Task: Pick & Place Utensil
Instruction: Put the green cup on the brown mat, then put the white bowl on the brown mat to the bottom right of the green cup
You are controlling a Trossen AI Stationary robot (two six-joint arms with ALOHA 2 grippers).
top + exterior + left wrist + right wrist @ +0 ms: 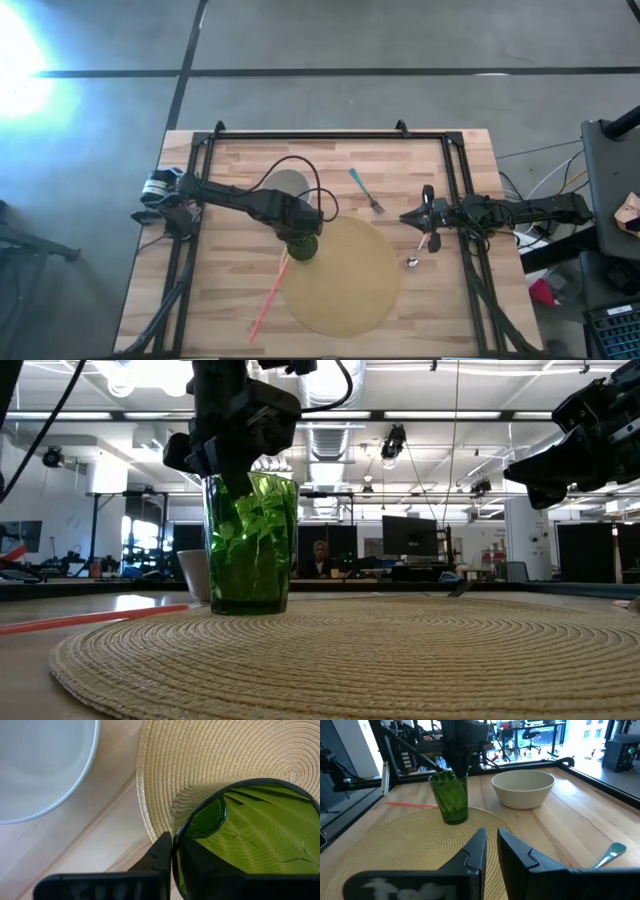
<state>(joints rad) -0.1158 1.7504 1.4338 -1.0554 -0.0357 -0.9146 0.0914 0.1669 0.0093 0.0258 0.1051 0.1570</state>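
- My right gripper (pixel 491 832) hung above the right side of the table (pixel 220 290). Its fingers were nearly pressed together with just a thin slit between them, and it was carrying nothing.
- Closest to it was a little spoon (pixel 421 251), lying flat on the wood just off the mat (pixel 350 290) and pretty much under my right wrist.
- A bit further out lay a fork (pixel 366 191) with a teal handle. It was also flat on the wood, past the mat's edge and clear of everything else.
- My guess on handling: both utensils are light, stiff and thin, so weight shouldn't be an issue. The trouble is they sit so low on the boards that my fingers would have to spread and come nearly down to the table.
- I reckon smooth handles like those could skate or twist in a pinch. I'd grab across the handle near its middle, not at the bowl or the tines, so it doesn't swing.
- Further across, on the mat's edge, stood the green glass (pixel 450 797). My left gripper (pixel 237 480) was down on its rim and looked clamped there, one finger outside the wall.
- Behind that sat the pale bowl (pixel 522 787), off the mat.
- Farthest from my right gripper was a pink straw (pixel 268 295), lying partly on the wood by the mat's left side.
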